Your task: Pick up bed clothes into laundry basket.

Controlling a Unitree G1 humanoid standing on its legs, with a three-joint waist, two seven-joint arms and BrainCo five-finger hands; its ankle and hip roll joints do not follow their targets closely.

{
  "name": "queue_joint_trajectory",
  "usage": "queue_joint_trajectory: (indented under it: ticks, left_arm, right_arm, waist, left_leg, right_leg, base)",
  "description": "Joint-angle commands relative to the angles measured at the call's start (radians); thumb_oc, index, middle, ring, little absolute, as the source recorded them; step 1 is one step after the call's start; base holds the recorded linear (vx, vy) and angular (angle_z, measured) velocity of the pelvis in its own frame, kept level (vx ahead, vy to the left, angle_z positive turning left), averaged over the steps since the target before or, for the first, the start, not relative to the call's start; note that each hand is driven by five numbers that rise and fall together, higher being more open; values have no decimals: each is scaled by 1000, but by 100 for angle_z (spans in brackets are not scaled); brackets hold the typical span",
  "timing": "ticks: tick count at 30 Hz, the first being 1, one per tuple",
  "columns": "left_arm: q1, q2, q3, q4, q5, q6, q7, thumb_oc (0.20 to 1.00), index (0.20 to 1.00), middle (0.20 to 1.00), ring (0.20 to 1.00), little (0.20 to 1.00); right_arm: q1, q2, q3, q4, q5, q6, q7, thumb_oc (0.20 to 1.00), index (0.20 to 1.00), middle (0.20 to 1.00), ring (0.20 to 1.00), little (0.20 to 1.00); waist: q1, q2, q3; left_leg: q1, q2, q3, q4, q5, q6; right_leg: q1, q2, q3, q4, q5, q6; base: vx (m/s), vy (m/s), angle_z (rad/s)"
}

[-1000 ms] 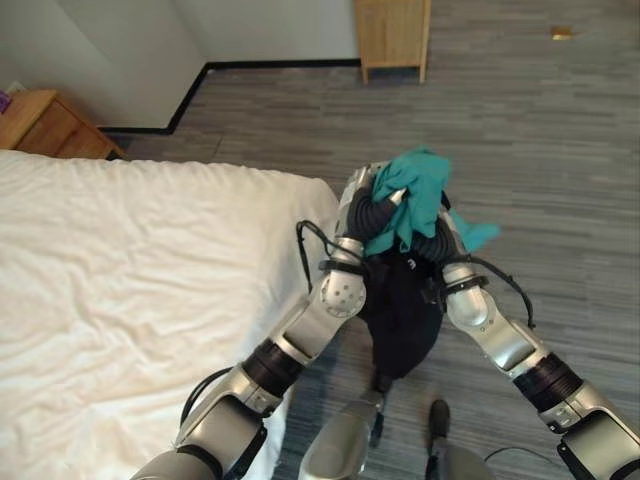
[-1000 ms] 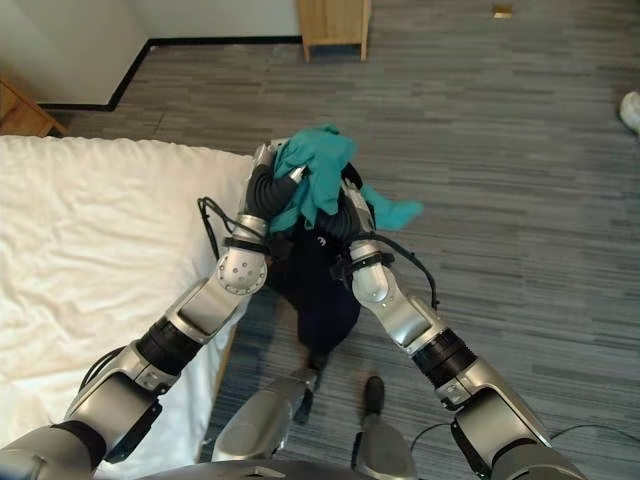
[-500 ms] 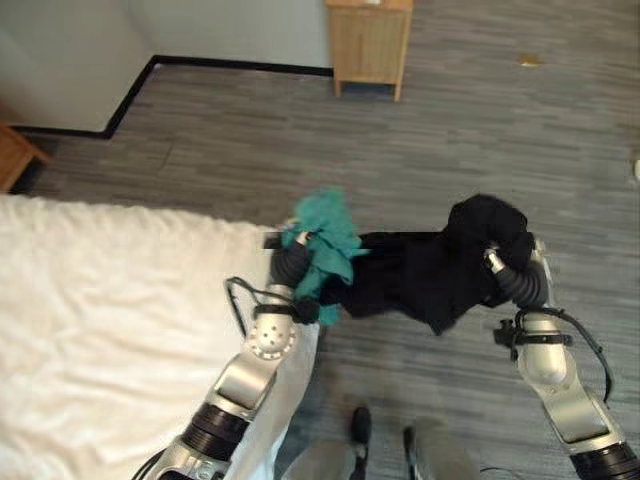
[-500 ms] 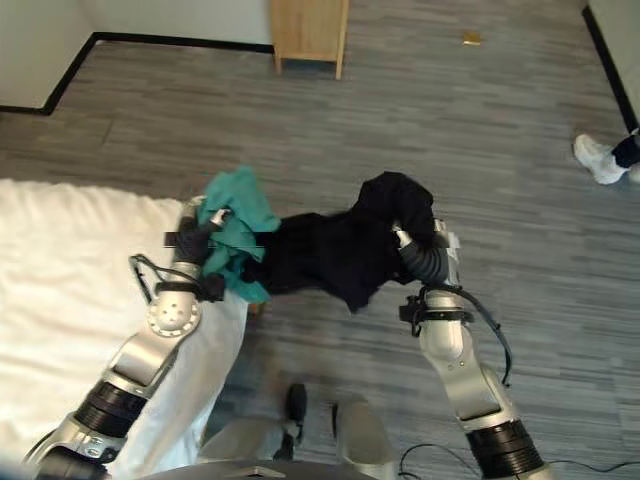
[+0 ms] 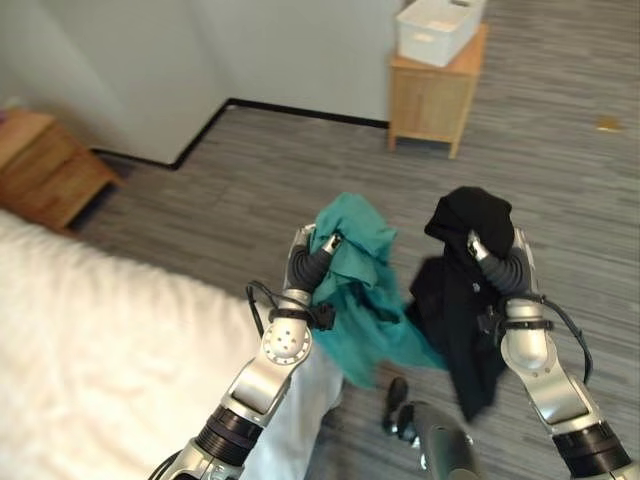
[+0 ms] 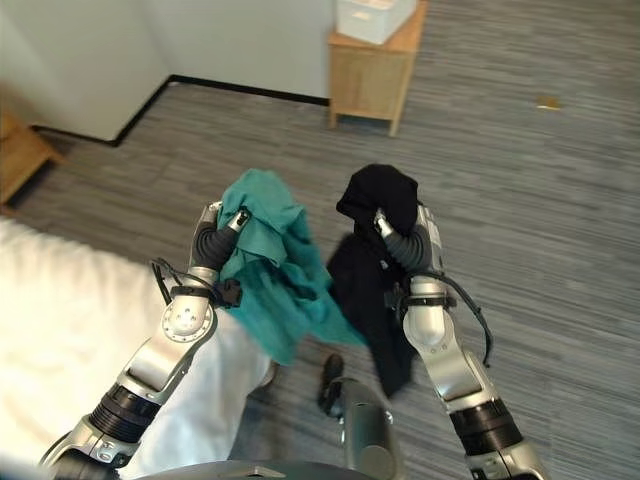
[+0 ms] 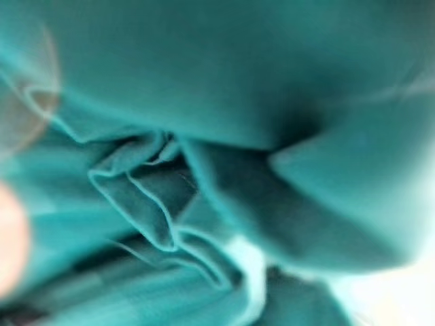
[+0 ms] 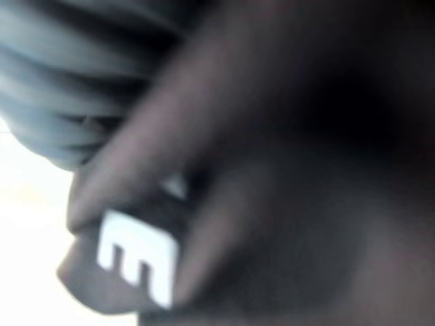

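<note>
Left eye view: teal garment (image 5: 362, 285) is clenched in the left hand (image 5: 318, 258), held up off the floor just right of the bed (image 5: 90, 360). Black garment (image 5: 462, 300) is grasped by the right hand (image 5: 492, 255), hanging beside the teal one.

Right eye view: white basket (image 6: 374, 17) is seen on the far wooden cabinet (image 6: 375, 78), well apart from both hands.

Left wrist view: teal folds are bunched close up.

Right wrist view: dark cloth is seen close up.

Risk, judged: long hanging tails could be dragged or snagged underfoot while carried, loosening either grip.
</note>
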Motion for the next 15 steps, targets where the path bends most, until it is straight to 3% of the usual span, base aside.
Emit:
queue_joint_trajectory:
  ticks: [1, 2, 4, 5, 6, 7, 8, 9, 11, 12, 13, 14, 15]
  left_arm:
    - [-82, 9, 12, -22, -15, -91, 3, 200, 200, 200, 200, 200]
    - [-89, 11, 10, -20, -17, -86, 7, 200, 200, 200, 200, 200]
    - [-111, 12, -1, -21, -27, -75, 24, 200, 200, 200, 200, 200]
    - [-113, 12, -1, -20, -27, -75, 25, 200, 200, 200, 200, 200]
    - [-139, -8, -15, 9, -46, -63, 44, 200, 200, 200, 200, 200]
    - [-135, -15, -16, 12, -48, -62, 46, 200, 200, 200, 200, 200]
    - [-120, -15, -10, 12, -45, -59, 44, 200, 200, 200, 200, 200]
    - [-119, -16, -10, 11, -45, -58, 44, 200, 200, 200, 200, 200]
    - [-96, -12, -6, 11, -31, -61, 28, 200, 200, 200, 200, 200]
    - [-97, -25, -15, 26, -19, -63, 16, 200, 200, 200, 200, 200]
    - [-102, -33, -19, 34, -16, -66, 18, 200, 200, 200, 200, 200]
    - [-106, -38, -18, 37, -16, -67, 19, 200, 200, 200, 200, 200]
    - [-104, -38, -18, 38, -14, -63, 20, 200, 200, 200, 200, 200]
  right_arm:
    - [-58, -33, -13, -69, -40, -45, -70, 200, 200, 200, 200, 200]
    - [-80, -38, -10, -60, -46, -39, -80, 200, 200, 200, 200, 200]
    - [-110, -46, 4, -44, -40, -33, -96, 200, 200, 200, 200, 200]
    - [-112, -46, 4, -43, -39, -33, -96, 200, 200, 200, 200, 200]
    - [-158, -49, 37, -1, -20, -25, -104, 200, 200, 200, 200, 200]
    - [-161, -47, 46, 8, -14, -24, -101, 200, 200, 200, 200, 200]
    - [-167, -48, 52, 21, -8, -23, -94, 200, 200, 200, 200, 200]
    - [-167, -49, 52, 21, -8, -23, -94, 200, 200, 200, 200, 200]
    - [-160, -59, 52, 43, 3, -31, -89, 200, 200, 200, 200, 200]
    - [-147, -58, 39, 57, 12, -28, -85, 200, 200, 200, 200, 200]
    - [-140, -54, 34, 57, 12, -25, -83, 200, 200, 200, 200, 200]
    - [-136, -50, 28, 58, 9, -18, -79, 200, 200, 200, 200, 200]
    - [-130, -44, 31, 54, -1, -11, -68, 200, 200, 200, 200, 200]
  waist:
    - [48, -35, 20]
    - [76, -40, 40]
    - [116, -50, 55]
    - [118, -54, 56]
    - [155, -48, 62]
    - [170, -38, 61]
    - [188, -28, 52]
    - [189, -33, 52]
    - [208, -9, 40]
    - [210, 7, 44]
    - [216, 14, 42]
    - [224, 21, 37]
    - [236, 25, 19]
  left_leg:
    - [-354, -23, 34, 500, 268, -4]
    - [-443, -52, 20, 608, 247, 18]
    - [-541, -46, -1, 624, 211, 51]
    - [-545, -49, 2, 621, 217, 52]
    - [-558, -41, -15, 408, 163, 68]
    - [-553, -59, -38, 334, 153, 64]
    - [-537, -84, -70, 152, 171, 49]
    - [-527, -86, -67, 127, 187, 48]
    - [-501, -70, -66, -163, 326, 26]
    - [-539, -69, 61, -286, 369, 24]
    - [-551, -73, 117, -313, 385, 28]
    - [-563, -78, 158, -305, 398, 34]
    - [-549, -82, 156, -317, 416, 48]
  right_leg:
    - [260, 25, 190, -365, 126, 90]
    - [290, 24, 223, -376, 117, 84]
    - [323, 19, 281, -387, 103, 85]
    - [319, 16, 282, -387, 106, 85]
    - [364, 4, 344, -400, 77, 98]
    - [383, 9, 371, -410, 68, 102]
    - [396, 17, 396, -416, 58, 109]
    - [394, 12, 398, -416, 61, 109]
    - [428, 33, 415, -418, 29, 111]
    - [476, 36, 398, -418, -15, 106]
    - [501, 36, 400, -418, -34, 106]
    - [527, 30, 402, -418, -52, 109]
    - [550, 23, 411, -418, -62, 115]
  base:
    - [264, -74, -39]
    - [218, -20, -34]
    - [190, 22, -51]
    - [377, 120, -190]
    - [433, 179, -197]
    - [622, 274, -149]
    - [328, 157, -57]
    - [321, 141, -105]
    - [472, 139, -120]
    - [640, 181, -52]
    - [603, 175, -12]
    - [527, 170, 15]
    - [361, 117, 25]
